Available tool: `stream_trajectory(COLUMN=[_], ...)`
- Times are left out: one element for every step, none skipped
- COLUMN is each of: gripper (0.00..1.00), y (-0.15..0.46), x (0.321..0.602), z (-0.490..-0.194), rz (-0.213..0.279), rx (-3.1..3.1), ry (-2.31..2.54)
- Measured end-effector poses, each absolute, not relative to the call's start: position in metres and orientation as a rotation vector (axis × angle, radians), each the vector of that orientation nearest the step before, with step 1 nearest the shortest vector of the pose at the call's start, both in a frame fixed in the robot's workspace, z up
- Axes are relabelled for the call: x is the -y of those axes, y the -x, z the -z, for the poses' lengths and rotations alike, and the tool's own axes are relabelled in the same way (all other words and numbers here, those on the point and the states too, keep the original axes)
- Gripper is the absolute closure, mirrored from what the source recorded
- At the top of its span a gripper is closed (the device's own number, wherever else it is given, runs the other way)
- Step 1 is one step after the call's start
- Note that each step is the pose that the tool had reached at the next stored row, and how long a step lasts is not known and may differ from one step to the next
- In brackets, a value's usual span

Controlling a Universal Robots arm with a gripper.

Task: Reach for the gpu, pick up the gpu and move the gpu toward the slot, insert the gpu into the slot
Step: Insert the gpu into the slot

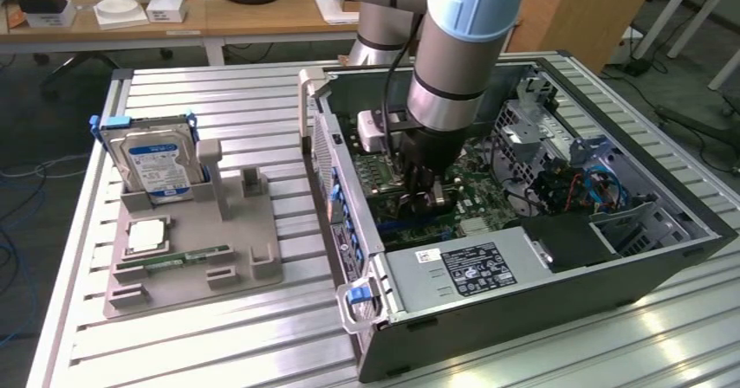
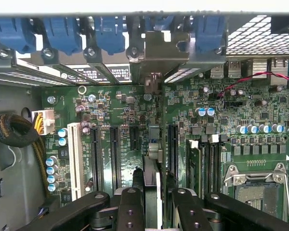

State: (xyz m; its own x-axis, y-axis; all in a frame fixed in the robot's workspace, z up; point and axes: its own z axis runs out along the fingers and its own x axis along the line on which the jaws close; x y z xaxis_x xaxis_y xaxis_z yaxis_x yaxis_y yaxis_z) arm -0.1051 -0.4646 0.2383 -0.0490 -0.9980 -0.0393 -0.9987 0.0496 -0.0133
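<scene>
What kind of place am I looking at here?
Probably a robotics lab or workshop: a robot arm reaches into an open PC case on a slatted metal table, with cluttered desks behind.

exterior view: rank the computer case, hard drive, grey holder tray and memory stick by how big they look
1. computer case
2. grey holder tray
3. hard drive, standing upright in the tray
4. memory stick, lying flat in the tray
The differences are plain, so nearness to the camera does not change the order.

Pincer (image 1: 425,199) inside open computer case (image 1: 555,294), above motherboard (image 1: 477,194), hard drive (image 1: 156,158) well apart
</scene>
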Motion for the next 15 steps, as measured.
stream_trajectory(gripper=[0.73,0.73,0.73,0.73,0.73,0.73,0.73,0.73,0.73,0.73,0.73,0.73,0.73,0.73,0.73], y=[0.1051,0.1051,0.1051,0.1051,0.1051,0.1051,0.1051,0.105,0.1044,0.1039,0.1033,0.1031,0.103,0.103,0.103], x=[0.4653,0.4656,0.4656,0.4656,0.4656,0.4656,0.4656,0.4654,0.4652,0.4651,0.465,0.465,0.465,0.4649,0.4649], z=[-0.2383,-0.2384,-0.2384,-0.2383,-0.2384,-0.2384,-0.2384,-0.2385,-0.2385,-0.2385,-0.2384,-0.2384,-0.2384,-0.2384,-0.2384], rz=[-0.027,-0.027,-0.028,-0.028,-0.028,-0.028,-0.028,-0.028,-0.028,-0.028,-0.028,-0.028,-0.028,-0.028,-0.028], rx=[-2.248,-2.248,-2.248,-2.248,-2.248,-2.248,-2.248,-2.248,-2.248,-2.248,-2.248,-2.248,-2.248,-2.248,-2.248], ry=[2.14,2.14,2.139,2.139,2.139,2.14,2.139,2.14,2.14,2.14,2.14,2.139,2.139,2.139,2.139])
